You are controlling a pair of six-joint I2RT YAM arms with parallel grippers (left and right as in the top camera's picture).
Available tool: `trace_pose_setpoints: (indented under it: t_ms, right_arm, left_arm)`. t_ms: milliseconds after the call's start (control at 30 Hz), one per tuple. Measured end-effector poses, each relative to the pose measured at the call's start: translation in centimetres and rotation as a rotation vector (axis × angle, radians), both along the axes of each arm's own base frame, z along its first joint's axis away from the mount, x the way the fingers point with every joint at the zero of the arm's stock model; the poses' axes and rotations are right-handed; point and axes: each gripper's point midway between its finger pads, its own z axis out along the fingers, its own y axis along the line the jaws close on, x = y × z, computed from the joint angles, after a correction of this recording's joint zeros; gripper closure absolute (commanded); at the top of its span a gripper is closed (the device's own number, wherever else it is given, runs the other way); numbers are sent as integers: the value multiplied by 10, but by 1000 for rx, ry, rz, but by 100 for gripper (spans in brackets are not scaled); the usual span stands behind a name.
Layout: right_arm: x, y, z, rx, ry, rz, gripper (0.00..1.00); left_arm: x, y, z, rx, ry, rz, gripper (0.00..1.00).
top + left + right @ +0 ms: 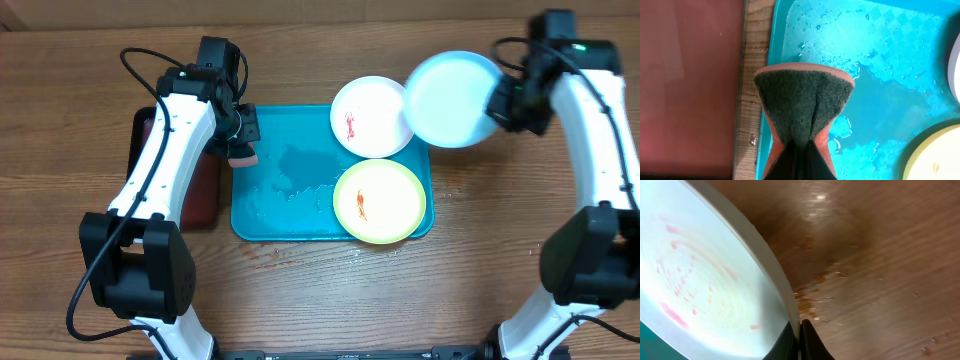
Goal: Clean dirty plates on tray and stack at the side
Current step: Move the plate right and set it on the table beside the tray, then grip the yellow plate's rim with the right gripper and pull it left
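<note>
Above the tray's [285, 205] far right corner, the light blue plate [450, 98] hangs tilted, its rim pinched by the right gripper [497, 103]. Faint pink smears mark its face. The step in hand appears to be setting this plate down. The left gripper [243, 135], clamped on a sponge [802, 100], hovers over the tray's left edge, holding still. The white plate [372, 115] and yellow-green plate [380, 200], both smeared, lie at the tray's right end, under any low path. A dark tray [203, 192] sits just left of the tray.
</note>
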Motion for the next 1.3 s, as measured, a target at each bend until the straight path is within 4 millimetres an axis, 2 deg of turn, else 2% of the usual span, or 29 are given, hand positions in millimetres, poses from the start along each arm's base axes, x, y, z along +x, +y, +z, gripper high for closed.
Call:
trace_pose_setpoints:
  t_ms: [133, 233, 400, 633, 733, 833, 900, 1033, 1200, 1300]
  right_arm:
    - [-16, -30, -27, 18, 49, -79, 96]
    - [-28, -40, -54, 42, 81, -116, 96]
    - [-44, -44, -92, 86, 110, -145, 96]
    - [-61, -45, -121, 106, 136, -167, 96]
    - [-63, -46, -126, 109, 134, -172, 96]
    - [-64, -46, -127, 112, 135, -174, 85]
    - [-66, -45, -127, 115, 144, -168, 84]
    - [-81, -38, -125, 140, 207, -157, 79]
    - [-77, -22, -112, 219, 196, -89, 76]
    - [-74, 0, -104, 282, 180, -19, 75]
  left_arm:
    - [0, 0, 0, 0, 0, 0, 96]
    - [0, 0, 0, 0, 1, 0, 96]
    - [0, 0, 0, 0, 2, 0, 96]
    - [0, 0, 0, 0, 1, 0, 96]
    - [0, 0, 0, 0, 1, 0, 96]
    - [0, 0, 0, 0, 1, 0, 96]
    - [0, 0, 0, 0, 1, 0, 96]
    - [0, 0, 0, 0, 1, 0, 96]
    - [1, 0, 0, -1, -3, 0, 96]
    - [1, -2, 0, -10, -2, 0, 96]
